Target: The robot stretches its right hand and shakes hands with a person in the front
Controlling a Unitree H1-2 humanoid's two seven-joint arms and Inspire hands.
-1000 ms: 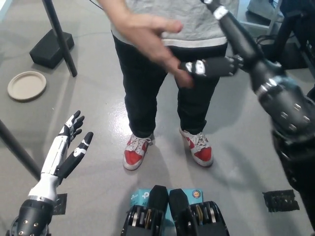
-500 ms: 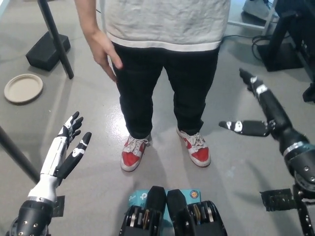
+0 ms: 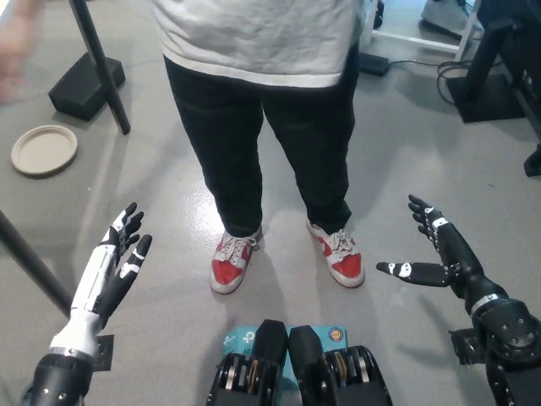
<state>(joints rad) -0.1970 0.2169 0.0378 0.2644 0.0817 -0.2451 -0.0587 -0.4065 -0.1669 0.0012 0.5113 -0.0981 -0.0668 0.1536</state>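
Head view, looking steeply down at a grey floor (image 3: 423, 152). Right hand (image 3: 435, 254), black, sits low at picture right, fingers spread apart and pointing up and toward picture left, thumb stretched sideways; it holds nothing and touches nothing. Left hand (image 3: 118, 254), white with black fingertips, rests at lower left, fingers extended and slightly fanned, also holding nothing. The person (image 3: 262, 101) stands in front, centred between the 2 hands and well apart from both: grey shirt hem at the top edge, black trousers, red-and-white shoes (image 3: 287, 258) planted on the floor with toes toward the robot. A blurred person's hand (image 3: 13, 51) shows at the upper left edge, far from the right hand; its pose cannot be told because of the blur. No contact between the person's hand and the right hand. On the floor at picture left lies a round beige plate (image 3: 44, 150), near a black block (image 3: 84, 83) and a dark slanted pole (image 3: 100, 63) that crosses beside the block. A second dark bar (image 3: 30, 258) runs diagonally at the left edge, just beside the left hand's forearm. Upper right: black stand legs (image 3: 494, 76) and a cable (image 3: 448, 72) on the floor. A small black perforated piece (image 3: 465, 345) lies on the floor near the right wrist.
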